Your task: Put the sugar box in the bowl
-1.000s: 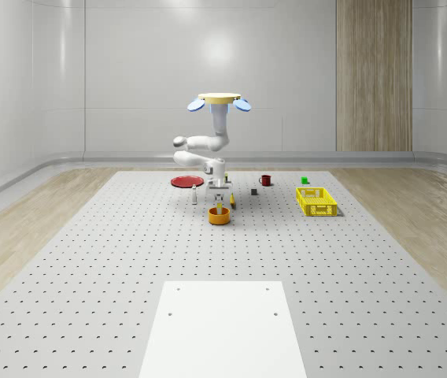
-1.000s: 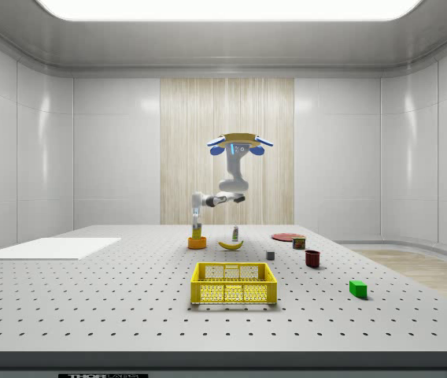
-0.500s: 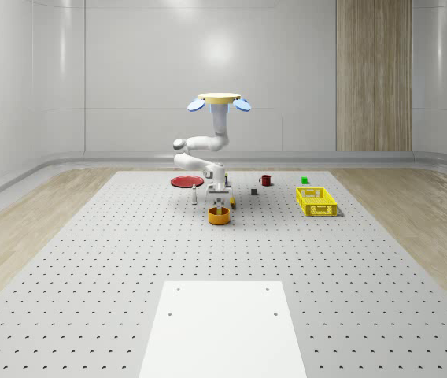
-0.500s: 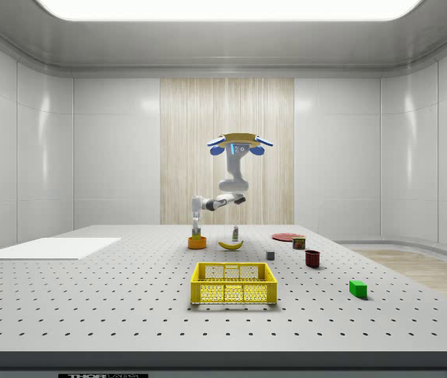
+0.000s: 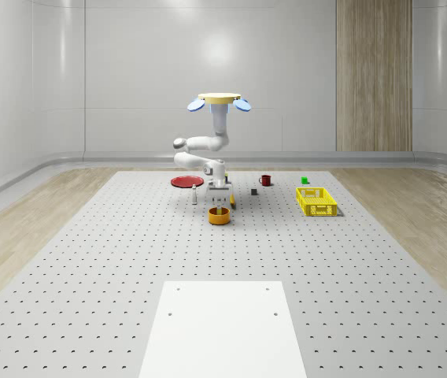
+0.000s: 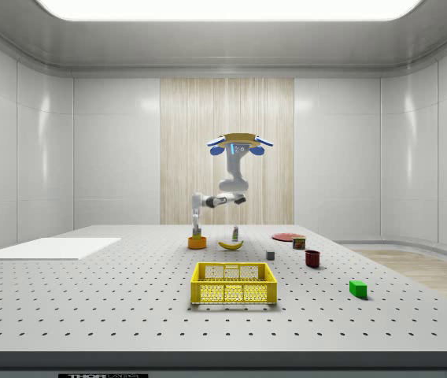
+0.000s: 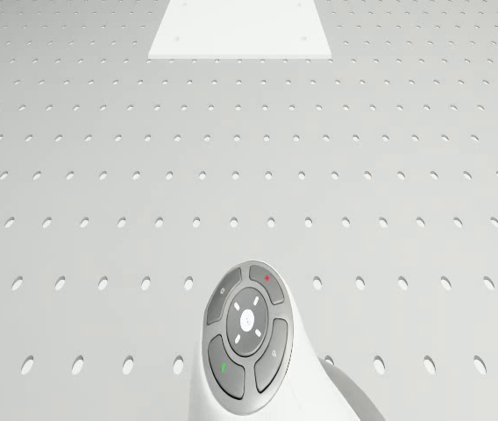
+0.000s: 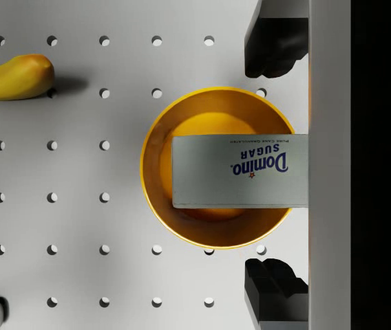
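The white Domino sugar box [image 8: 240, 172] stands upright inside the orange bowl [image 8: 155, 172], one end sticking up above the rim. My gripper [image 8: 278, 168] hangs straight above it, open, its black fingertips [image 8: 276, 48] standing well clear of the box on both sides. In the whole-scene view the bowl [image 5: 219, 216] sits on the perforated table with the gripper [image 5: 220, 198] just above it. The drone [image 5: 219, 101] hovers high over the table behind the bowl, arm folded down. The side view shows bowl [image 6: 197, 242], gripper [image 6: 197, 227] and drone [image 6: 238, 142].
A banana [image 8: 9, 77] lies close beside the bowl, with a small bottle [image 5: 195, 194] nearby. Farther off stand a red plate [image 5: 186, 181], a red mug [image 5: 265, 179], a green block [image 5: 304, 180] and a yellow crate [image 5: 316, 201]. A white slab [image 5: 222, 327] lies at the table's front.
The fingers have spread apart and let go of the sugar box, which has dropped into the bowl. The wrist has lifted slightly; the drone stays where it was.
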`<state>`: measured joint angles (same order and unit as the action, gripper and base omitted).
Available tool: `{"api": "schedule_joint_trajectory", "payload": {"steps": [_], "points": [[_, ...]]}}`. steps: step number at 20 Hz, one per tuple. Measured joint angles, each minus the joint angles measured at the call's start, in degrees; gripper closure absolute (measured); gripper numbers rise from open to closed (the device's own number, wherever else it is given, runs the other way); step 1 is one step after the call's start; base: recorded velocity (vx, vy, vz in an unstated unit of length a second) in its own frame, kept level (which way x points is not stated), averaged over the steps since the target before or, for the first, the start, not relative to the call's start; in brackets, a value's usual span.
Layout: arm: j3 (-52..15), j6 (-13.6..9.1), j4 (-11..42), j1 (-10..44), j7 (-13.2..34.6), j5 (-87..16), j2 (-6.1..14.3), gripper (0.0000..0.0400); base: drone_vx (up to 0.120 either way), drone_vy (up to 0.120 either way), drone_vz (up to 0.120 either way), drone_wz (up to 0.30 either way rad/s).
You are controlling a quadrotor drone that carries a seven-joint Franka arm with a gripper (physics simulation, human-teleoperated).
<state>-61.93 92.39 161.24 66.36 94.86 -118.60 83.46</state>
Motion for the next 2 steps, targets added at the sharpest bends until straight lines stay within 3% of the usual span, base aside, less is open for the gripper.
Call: {"api": "schedule_joint_trajectory", "payload": {"steps": [2], "points": [[-0.6, -0.3, 0.3, -0.2, 0.0, 0.6, 0.0, 0.0006, 0.0, 0.0, 0.0, 0.0]]}}
